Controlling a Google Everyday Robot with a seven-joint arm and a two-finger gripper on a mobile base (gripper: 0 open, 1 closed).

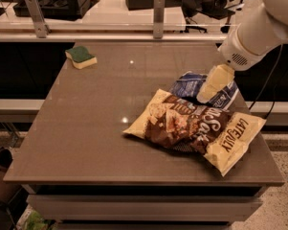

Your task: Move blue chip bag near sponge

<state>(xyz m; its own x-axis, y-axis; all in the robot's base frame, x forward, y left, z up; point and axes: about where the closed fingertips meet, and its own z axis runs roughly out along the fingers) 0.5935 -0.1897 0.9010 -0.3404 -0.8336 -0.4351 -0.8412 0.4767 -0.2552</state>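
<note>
Presently the claw (206,95) is at the right side of the tabletop (86,133), just above the right part of the blue chip bag (187,83). It hangs from a white arm (258,30) that comes in from the upper right corner. Its cream-coloured body covers part of the bag. How far the claw is open, and whether it has hold of the bag, cannot be told from this view.

The blue chip bag lies crumpled on the right half of the tabletop, about midway between the near and far edges. Its near edge touches or slips under the far edge of a larger cream-yellow and brown chip bag (196,128), which lies flat and runs toward the near right corner.

The sponge (81,57) sits green side up at the far left corner of the tabletop, well apart from both bags.

Beyond the far edge runs a rail with two upright metal brackets (158,14)
</note>
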